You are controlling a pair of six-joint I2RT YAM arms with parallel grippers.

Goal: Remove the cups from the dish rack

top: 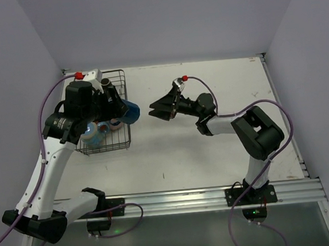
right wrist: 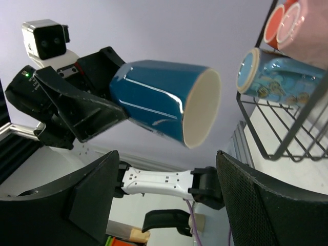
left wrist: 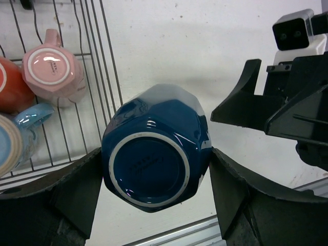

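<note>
One glossy faceted blue cup (left wrist: 154, 148) clamped in left hand (left wrist: 154, 177), right hand (top: 156, 110) apart, wire dish rack (top: 123, 139)

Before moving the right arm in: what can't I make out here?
Top view: the left arm covers most of the dish rack; its contents cannot be counted.
All views: the blue cup in the left pincer shows no handle.
Left wrist view: orange-red cup cut off by the left edge.
Right wrist view: pink cup cut off by the top-right corner.
</note>
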